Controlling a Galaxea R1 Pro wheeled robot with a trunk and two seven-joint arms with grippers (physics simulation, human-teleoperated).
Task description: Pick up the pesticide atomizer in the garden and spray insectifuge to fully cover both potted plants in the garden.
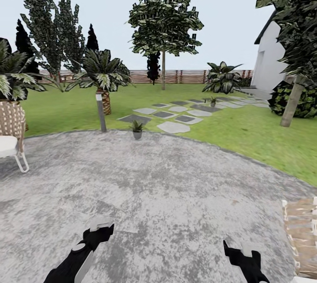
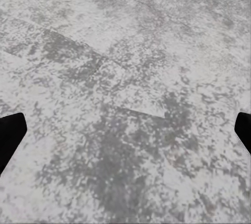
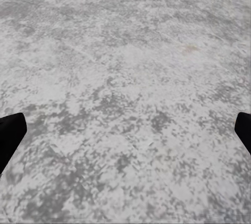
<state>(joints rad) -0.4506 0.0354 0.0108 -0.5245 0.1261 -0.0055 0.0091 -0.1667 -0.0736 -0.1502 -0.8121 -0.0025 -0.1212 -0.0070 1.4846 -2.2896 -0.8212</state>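
I stand on the round grey paved patio [image 1: 158, 186] of the garden. One small potted plant [image 1: 137, 128] in a grey pot sits at the patio's far edge, by the first stepping stone. A second potted plant [image 1: 212, 101] stands farther off among the stepping stones. The pesticide atomizer is out of view. My left gripper [image 1: 100, 230] and right gripper [image 1: 235, 250] hang low over the paving, both open with nothing between the fingers. In the left wrist view the black fingertips [image 2: 10, 135] sit wide apart over bare paving, and likewise the fingertips [image 3: 10, 132] in the right wrist view.
A wicker chair with a white cushion [image 1: 11, 135] stands at the left. A short grey lamp post [image 1: 101, 113] and a palm [image 1: 103, 78] are beyond the patio's left edge. A wicker piece [image 1: 301, 234] is at the lower right. Grey stepping stones [image 1: 174, 118] cross the lawn toward a white house [image 1: 270, 60].
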